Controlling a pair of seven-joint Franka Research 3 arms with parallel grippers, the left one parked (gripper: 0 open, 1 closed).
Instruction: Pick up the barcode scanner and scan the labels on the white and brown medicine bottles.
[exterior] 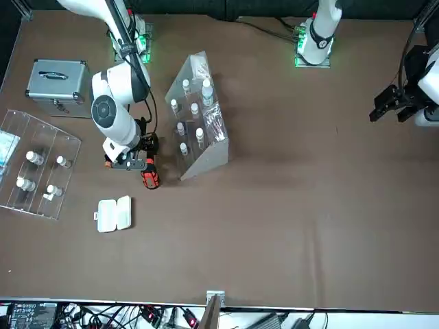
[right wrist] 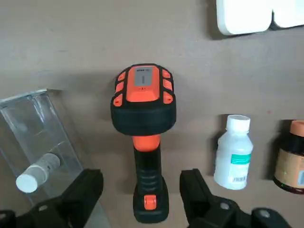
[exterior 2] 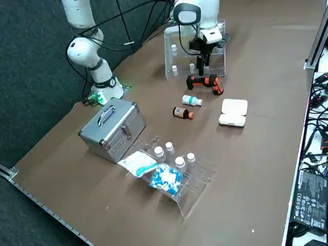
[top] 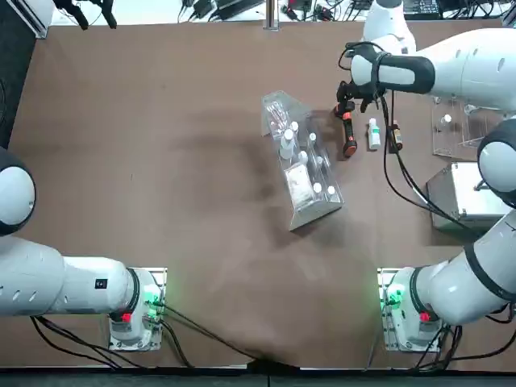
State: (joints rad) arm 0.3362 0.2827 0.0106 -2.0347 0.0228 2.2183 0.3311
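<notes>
The barcode scanner (right wrist: 144, 118) lies flat on the brown table, with a black head, an orange top and a mostly black handle. It also shows in the top view as the scanner (top: 347, 134) and from the side as the scanner (exterior 2: 205, 82). My right gripper (right wrist: 142, 199) hangs just above its handle, open, one finger on each side with gaps between. The same gripper (top: 345, 109) is over the scanner's handle end. Next to the scanner lies the white bottle (right wrist: 233, 152) (top: 374, 134), and beyond it the brown bottle (right wrist: 290, 164) (top: 395, 137). Both lie on their sides.
A clear slanted stand of white-capped vials (top: 302, 165) sits close to the scanner's other side. A white hinged case (exterior 2: 233, 113) lies beyond the bottles. A silver metal box (top: 463, 197) and a clear tray with vials (exterior 2: 177, 171) occupy the right edge.
</notes>
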